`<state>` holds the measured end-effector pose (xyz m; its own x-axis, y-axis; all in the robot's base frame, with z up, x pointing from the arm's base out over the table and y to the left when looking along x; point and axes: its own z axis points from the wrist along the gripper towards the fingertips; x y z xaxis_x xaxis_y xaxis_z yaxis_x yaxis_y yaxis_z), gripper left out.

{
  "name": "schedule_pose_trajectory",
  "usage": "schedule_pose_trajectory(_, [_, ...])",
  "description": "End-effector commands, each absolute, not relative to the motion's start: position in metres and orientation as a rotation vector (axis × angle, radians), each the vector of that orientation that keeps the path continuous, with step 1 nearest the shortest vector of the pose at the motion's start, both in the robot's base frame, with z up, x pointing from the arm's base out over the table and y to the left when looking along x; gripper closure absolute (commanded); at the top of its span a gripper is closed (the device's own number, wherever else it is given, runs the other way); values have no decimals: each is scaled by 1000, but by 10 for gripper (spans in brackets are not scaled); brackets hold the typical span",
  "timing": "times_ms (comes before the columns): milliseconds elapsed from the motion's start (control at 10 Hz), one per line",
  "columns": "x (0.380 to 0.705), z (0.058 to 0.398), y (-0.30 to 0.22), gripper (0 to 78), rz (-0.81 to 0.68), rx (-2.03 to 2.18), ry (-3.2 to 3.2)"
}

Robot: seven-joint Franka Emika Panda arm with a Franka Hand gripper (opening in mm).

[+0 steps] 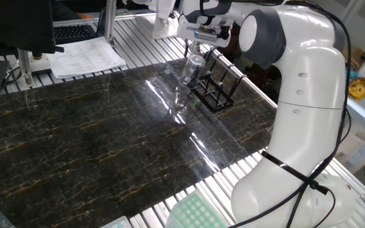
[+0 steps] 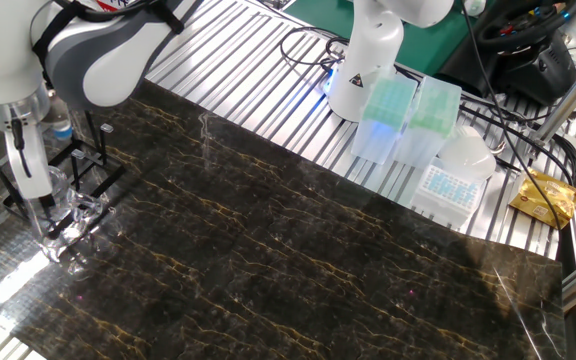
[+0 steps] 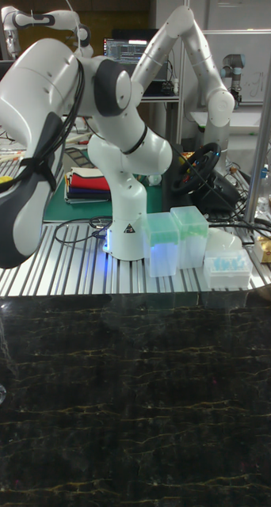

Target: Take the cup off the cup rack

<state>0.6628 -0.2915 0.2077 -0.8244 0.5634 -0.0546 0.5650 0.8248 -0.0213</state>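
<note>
Judging from both fixed views, the gripper is open at the cup [image 1: 191, 68] just beside the cup rack [image 1: 215, 88], so it seemingly isn't holding the cup.

You work over a dark marble-patterned tabletop [image 1: 106, 139] with gold veining, glossy and reflective, laid on a ribbed aluminium bench [image 2: 258, 60]. The cup rack [image 1: 215, 88] stands on the tabletop near one edge. On the bench beyond the tabletop sit papers [image 1: 84, 57] and pipette-tip boxes [image 2: 408, 120].
</note>
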Motion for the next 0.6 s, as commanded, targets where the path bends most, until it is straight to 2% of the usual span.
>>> schedule_pose_trajectory(100, [664,207,-291,2,-55,910,2954])
schedule_pose_trajectory(600, [668,200,-293,2,-71,906,2953])
